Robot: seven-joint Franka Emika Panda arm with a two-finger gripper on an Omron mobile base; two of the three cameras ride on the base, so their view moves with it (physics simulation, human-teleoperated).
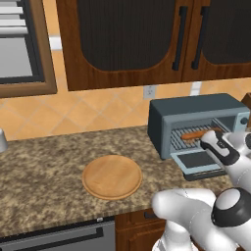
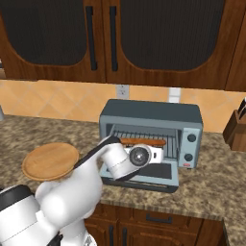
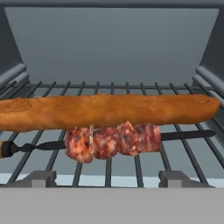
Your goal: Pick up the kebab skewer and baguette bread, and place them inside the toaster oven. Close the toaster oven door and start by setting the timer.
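I have the arm (image 2: pixel 72 185) bent up from the base, elbow low, forearm reaching forward and a little upward. The wrist (image 1: pixel 220 147) is level, its round dark-ringed joint (image 2: pixel 139 155) facing my right base camera. The hand points straight ahead, away from the base. In both base views the wrist and hand body cover the gripper, so I cannot see its fingers there. In the hand view the camera looks level along the gripper, and I cannot make out the fingertips or how the jaws stand.
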